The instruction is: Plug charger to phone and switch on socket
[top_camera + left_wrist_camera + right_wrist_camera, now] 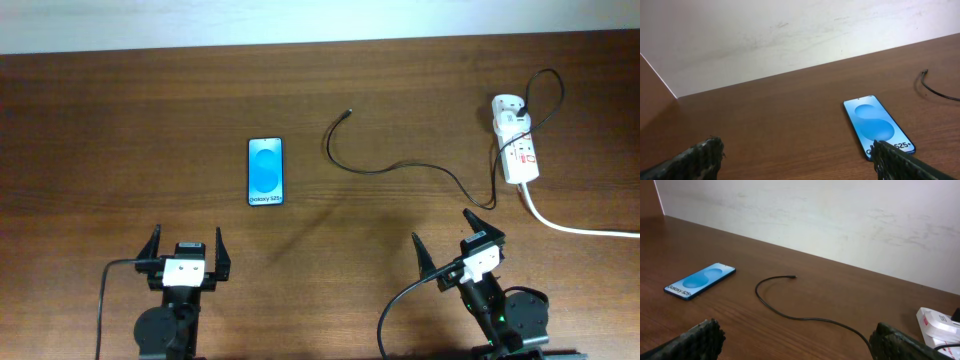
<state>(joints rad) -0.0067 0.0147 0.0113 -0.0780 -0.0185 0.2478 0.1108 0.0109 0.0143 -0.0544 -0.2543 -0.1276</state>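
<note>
The phone (265,171) lies flat on the brown table, blue screen up; it also shows in the left wrist view (878,126) and the right wrist view (700,280). The charger, a thin black cable (385,168), curves from the socket to its free plug tip (347,113), which lies right of the phone; the right wrist view shows the cable (790,316). The socket (516,139) is a white strip with red markings at the far right (940,325). My left gripper (186,246) is open and empty near the front edge. My right gripper (444,233) is open and empty.
A thick white cord (580,229) runs from the socket off the right edge. A white wall (790,35) stands behind the table's far edge.
</note>
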